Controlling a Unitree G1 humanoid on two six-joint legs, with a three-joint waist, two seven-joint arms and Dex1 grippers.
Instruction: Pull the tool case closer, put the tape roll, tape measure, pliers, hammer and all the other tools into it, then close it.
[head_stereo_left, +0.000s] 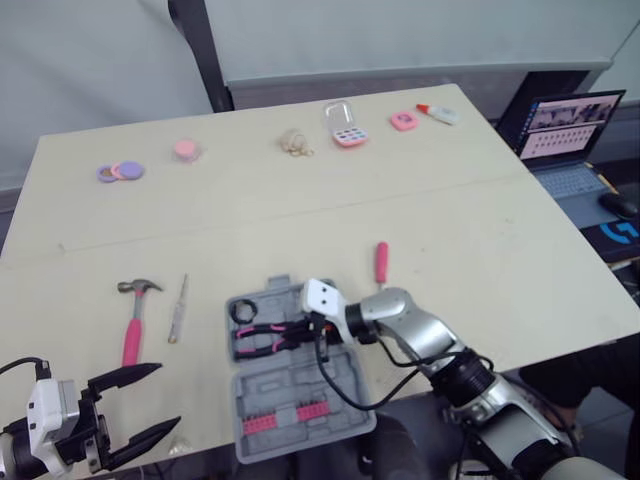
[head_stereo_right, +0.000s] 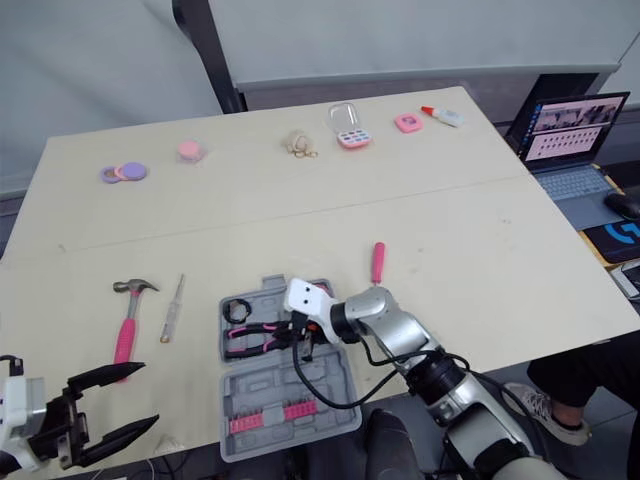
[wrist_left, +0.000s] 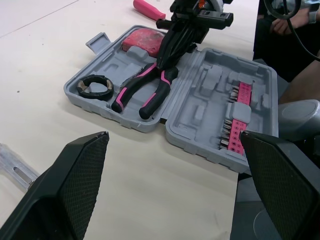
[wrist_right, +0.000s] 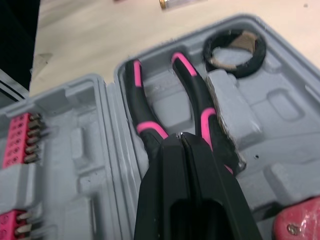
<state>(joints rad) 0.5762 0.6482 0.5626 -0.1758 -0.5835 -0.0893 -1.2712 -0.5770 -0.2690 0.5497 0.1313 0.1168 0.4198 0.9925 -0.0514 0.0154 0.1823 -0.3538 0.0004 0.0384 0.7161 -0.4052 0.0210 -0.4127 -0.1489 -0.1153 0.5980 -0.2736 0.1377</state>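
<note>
Right claw (wrist_right: 181, 136) together over the pliers (wrist_right: 192, 90), left claw (head_stereo_left: 168, 396) apart. Hammer (head_stereo_left: 132, 330) at left looks head-heavy and stiff, so grab its handle.

Right arm (head_stereo_left: 420, 335) lay bent across the front, right pincer (wrist_right: 181, 137) tipped downward, both fingers pressed together, left pincer (head_stereo_left: 168, 397) hung low at near left, fingers spread wide apart, pointed rightward.
</note>
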